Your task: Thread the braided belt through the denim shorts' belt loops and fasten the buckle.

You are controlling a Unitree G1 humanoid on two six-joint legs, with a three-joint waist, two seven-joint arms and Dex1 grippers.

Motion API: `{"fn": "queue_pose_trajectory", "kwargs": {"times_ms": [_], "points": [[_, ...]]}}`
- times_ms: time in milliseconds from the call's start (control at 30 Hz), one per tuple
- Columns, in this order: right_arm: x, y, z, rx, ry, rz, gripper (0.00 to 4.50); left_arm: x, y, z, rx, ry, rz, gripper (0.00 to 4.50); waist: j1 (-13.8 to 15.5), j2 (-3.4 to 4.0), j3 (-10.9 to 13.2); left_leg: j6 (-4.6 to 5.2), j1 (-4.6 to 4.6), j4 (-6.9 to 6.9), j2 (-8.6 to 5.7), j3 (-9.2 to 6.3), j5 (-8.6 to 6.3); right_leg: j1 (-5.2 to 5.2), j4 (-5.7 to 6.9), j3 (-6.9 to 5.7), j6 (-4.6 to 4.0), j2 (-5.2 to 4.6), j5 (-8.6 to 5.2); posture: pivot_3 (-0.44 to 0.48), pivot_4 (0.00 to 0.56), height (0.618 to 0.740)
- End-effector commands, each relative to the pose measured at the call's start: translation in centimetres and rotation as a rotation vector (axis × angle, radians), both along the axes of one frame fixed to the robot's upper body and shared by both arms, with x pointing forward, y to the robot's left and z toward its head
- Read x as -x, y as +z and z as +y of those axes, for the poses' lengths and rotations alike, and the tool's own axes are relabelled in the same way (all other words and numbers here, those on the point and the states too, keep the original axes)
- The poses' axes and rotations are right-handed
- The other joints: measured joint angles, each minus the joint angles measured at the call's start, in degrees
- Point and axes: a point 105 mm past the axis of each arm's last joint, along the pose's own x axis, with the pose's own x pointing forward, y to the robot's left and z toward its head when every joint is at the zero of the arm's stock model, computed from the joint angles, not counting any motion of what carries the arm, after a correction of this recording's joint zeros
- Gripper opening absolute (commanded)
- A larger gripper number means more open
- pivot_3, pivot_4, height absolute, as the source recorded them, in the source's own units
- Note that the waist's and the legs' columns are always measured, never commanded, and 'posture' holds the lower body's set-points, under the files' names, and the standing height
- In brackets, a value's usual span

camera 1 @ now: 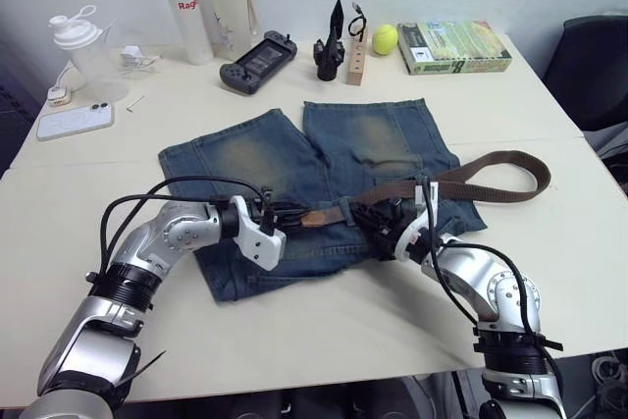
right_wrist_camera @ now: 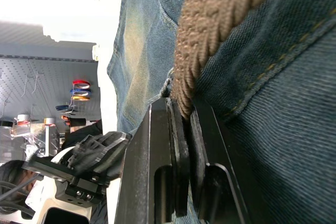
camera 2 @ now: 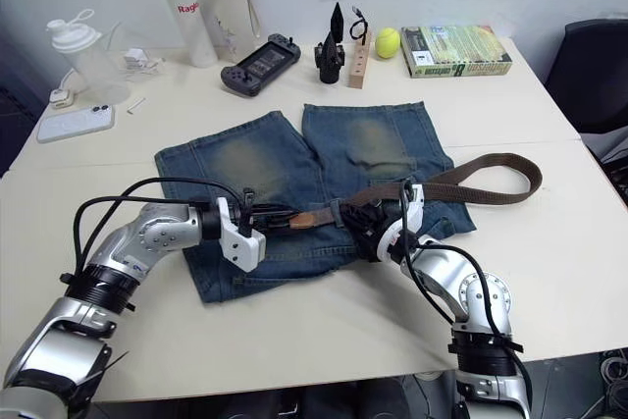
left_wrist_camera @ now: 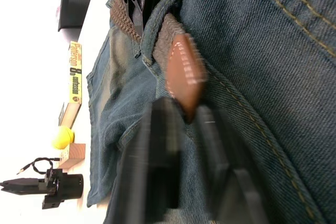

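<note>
The denim shorts [camera 1: 255,159] lie flat on the table, waistband toward me. The braided belt [camera 1: 491,169] curves in from the right and runs along the waistband under a belt loop [left_wrist_camera: 157,30]. Its tan tip [left_wrist_camera: 184,74] pokes out past that loop. My left gripper [camera 1: 294,213] lies low on the denim with its fingers [left_wrist_camera: 157,150] slightly open, and the tip's end sits right at the gap. My right gripper [camera 1: 378,221] is shut on the braided strap [right_wrist_camera: 210,35] just right of the loop. The buckle is hidden.
Along the table's far edge stand a shaker [camera 1: 83,51], two bottles [camera 1: 186,7], a phone [camera 1: 74,122], a game controller [camera 1: 257,61], a black tool [camera 1: 329,46], a wooden block [camera 1: 357,58], a tennis ball [camera 1: 385,39] and a book [camera 1: 456,46]. A chair [camera 1: 594,66] is at the right.
</note>
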Motion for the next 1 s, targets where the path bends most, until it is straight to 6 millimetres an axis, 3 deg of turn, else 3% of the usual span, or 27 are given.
{"fn": "queue_pose_trajectory", "kwargs": {"times_ms": [33,267,500,633,800,833,867,1000], "points": [[0.4,1.2,0.3,-0.013,0.012,-0.051,0.00,0.7,1.3,-1.0,0.031,-0.048,-0.043,0.63,0.0,0.00,0.0,0.00,0.00,0.00,0.00,0.00,0.00,0.00,0.00,0.00,0.00,0.00,0.00,0.000,0.150,0.724],[0.4,1.1,0.3,-0.005,0.008,-0.045,0.00,1.4,1.6,-1.7,0.023,-0.098,-0.062,0.63,0.0,0.00,0.0,0.00,0.00,0.00,0.00,0.00,0.00,0.00,0.00,0.00,0.00,0.00,0.00,0.000,0.150,0.724],[0.5,1.2,0.2,-0.001,-0.001,-0.042,0.00,1.4,2.0,-1.2,0.018,-0.098,-0.073,0.63,0.0,0.00,0.0,0.00,0.00,0.00,0.00,0.00,0.00,0.00,0.00,0.00,0.00,0.00,0.00,0.000,0.150,0.724],[0.6,1.8,-0.1,-0.017,-0.019,-0.050,1.55,1.6,2.1,-1.2,0.018,-0.109,-0.070,0.57,0.0,0.00,0.0,0.00,0.00,0.00,0.00,0.00,0.00,0.00,0.00,0.00,0.00,0.00,0.00,0.000,0.150,0.724],[0.5,1.8,-0.2,-0.018,-0.036,-0.044,3.98,1.8,2.0,-1.5,0.028,-0.118,-0.063,0.57,0.0,0.00,0.0,0.00,0.00,0.00,0.00,0.00,0.00,0.00,0.00,0.00,0.00,0.01,0.00,0.000,0.150,0.724],[0.5,1.8,-0.3,-0.018,-0.037,-0.042,4.47,1.7,2.0,-1.5,0.028,-0.115,-0.060,0.33,0.0,0.00,0.0,0.00,0.00,0.00,0.00,0.00,0.00,0.01,0.00,0.00,0.00,0.01,0.00,0.000,0.150,0.724],[0.5,1.8,-0.3,-0.021,-0.039,-0.041,4.50,1.7,2.0,-1.5,0.029,-0.115,-0.059,0.04,0.0,0.00,0.0,0.00,0.01,0.00,0.00,0.00,0.00,0.01,0.00,0.00,0.00,0.01,0.00,0.000,0.150,0.724],[0.6,2.1,-0.9,-0.034,-0.063,-0.042,4.50,1.7,2.3,-1.4,0.036,-0.117,-0.059,0.01,0.0,0.00,0.0,0.00,0.01,0.00,0.00,-0.01,0.00,0.02,0.00,0.00,0.00,0.01,0.00,0.000,0.150,0.724]]}}
